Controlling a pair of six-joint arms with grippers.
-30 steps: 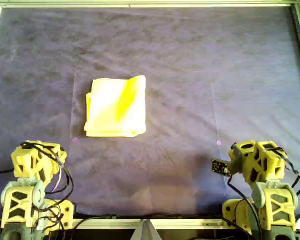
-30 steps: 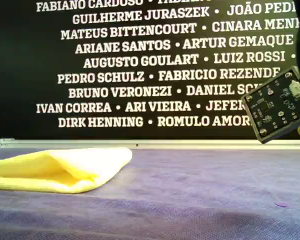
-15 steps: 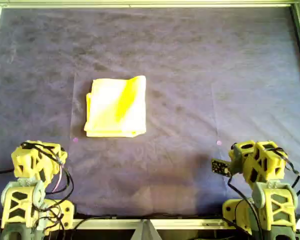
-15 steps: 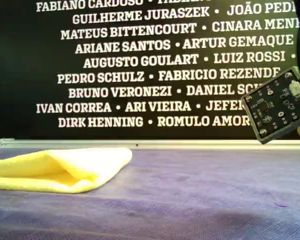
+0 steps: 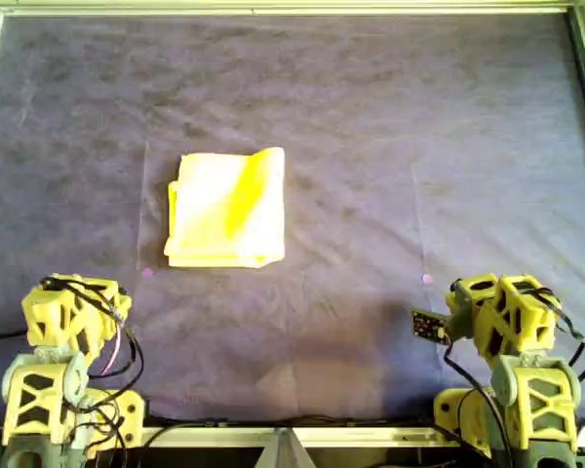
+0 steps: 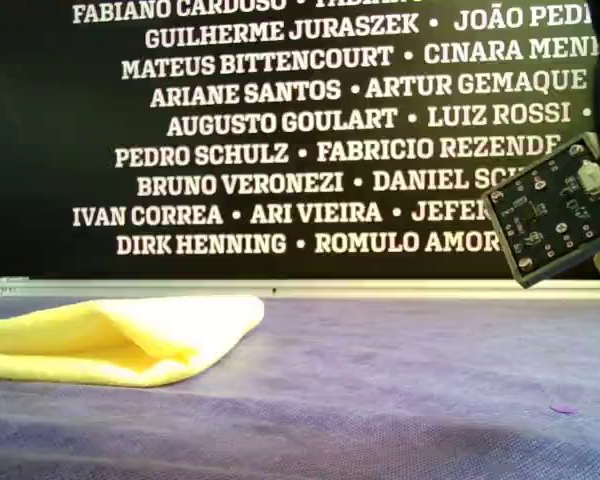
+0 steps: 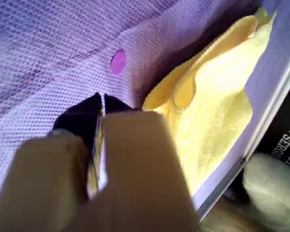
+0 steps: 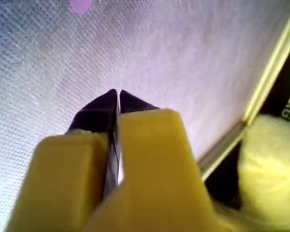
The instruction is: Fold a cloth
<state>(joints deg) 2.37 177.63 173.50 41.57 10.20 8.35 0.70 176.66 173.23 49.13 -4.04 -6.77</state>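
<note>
The yellow cloth (image 5: 226, 209) lies folded into a small rectangle on the purple sheet, left of centre in the overhead view. It shows as a flat folded bundle (image 6: 120, 338) at the exterior view's left, and beyond the jaws (image 7: 208, 96) in the left wrist view. My left gripper (image 7: 102, 99) is shut on nothing, well short of the cloth, with a pink dot (image 7: 118, 62) ahead of it. The left arm (image 5: 70, 317) is parked at the overhead view's bottom left. My right gripper (image 8: 118, 94) is shut and empty over bare sheet; its arm (image 5: 502, 322) sits at the overhead view's bottom right.
The dark purple table sheet (image 5: 390, 146) covers the whole table inside a metal frame (image 5: 273, 8). A black banner with white names (image 6: 280, 120) stands behind the far edge. A small circuit board (image 6: 555, 210) on an arm shows at the exterior view's right.
</note>
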